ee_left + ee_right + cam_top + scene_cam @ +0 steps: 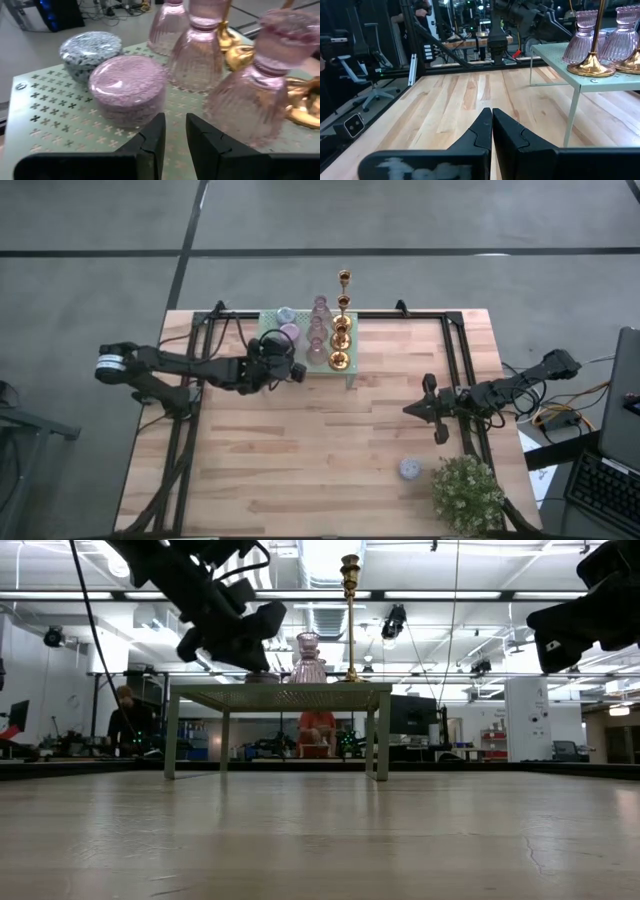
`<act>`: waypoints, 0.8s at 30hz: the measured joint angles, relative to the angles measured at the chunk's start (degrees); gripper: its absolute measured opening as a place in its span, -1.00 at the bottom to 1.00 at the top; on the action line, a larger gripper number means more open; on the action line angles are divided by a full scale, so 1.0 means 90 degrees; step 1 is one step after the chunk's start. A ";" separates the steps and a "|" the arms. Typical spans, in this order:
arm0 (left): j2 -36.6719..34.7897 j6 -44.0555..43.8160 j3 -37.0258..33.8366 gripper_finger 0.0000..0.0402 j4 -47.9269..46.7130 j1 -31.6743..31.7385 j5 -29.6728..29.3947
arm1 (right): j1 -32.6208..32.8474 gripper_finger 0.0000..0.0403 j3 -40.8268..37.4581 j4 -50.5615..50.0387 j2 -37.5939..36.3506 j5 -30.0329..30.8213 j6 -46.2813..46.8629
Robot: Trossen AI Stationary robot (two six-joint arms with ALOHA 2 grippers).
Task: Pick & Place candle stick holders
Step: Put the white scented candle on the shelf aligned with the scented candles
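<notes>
Nearest the left wrist camera, the left gripper (174, 131) shows its two dark fingers standing slightly apart, a narrow gap between them and nothing in it. It hovers over the near edge of the mint-green rack (45, 100). Just beyond the fingertips, and a little to one side of their line, sits the squat lilac holder (127, 85), its flat speckled top facing up; it is round and low, with no long axis to speak of. On the other side of the line stands a pink glass holder (260, 95), upright and taller than it is wide. Behind the lilac one is the squat blue-grey holder (91, 50); two more pink glass holders (197, 50) and the gold bases (245, 52) follow further back.

From above, the left gripper (285, 370) lies at the rack's (270, 320) left front corner, with the holders ranged away from it toward the table's far edge. The gold sticks (341, 330) form the row on the rack's right side.

The right gripper (492, 131) is pressed fully together and empty, over bare wood well clear of the rack; in the overhead view it (440, 420) waits on the table's (300, 450) right side. One small round holder (410, 469) sits alone near the potted plant (467, 492), closer to this arm than to the left.

Judgement: the left arm is much the nearer to the rack's contents, and any grasp there turns on shifting sideways to centre on either the lilac or the pink glass holder.
</notes>
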 joint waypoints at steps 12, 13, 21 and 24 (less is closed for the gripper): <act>-0.0002 0.0639 0.0000 -0.60 0.1182 -0.0029 0.0383 | 0.0000 -0.96 0.0000 -0.0041 0.0000 0.0002 0.0001; -0.0002 0.0794 0.0000 -0.60 0.1261 -0.0088 0.0478 | 0.0000 -0.96 0.0000 -0.0039 -0.0002 0.0002 0.0022; -0.0551 0.1354 -0.0002 -0.64 0.1298 -0.1187 0.0530 | -0.0001 -0.96 0.0000 -0.0042 0.0000 -0.0013 0.0338; -0.0863 0.1804 -0.0137 -0.67 0.1284 -0.1632 0.0787 | -0.0007 -0.96 0.0000 -0.0034 0.0005 -0.0175 0.0490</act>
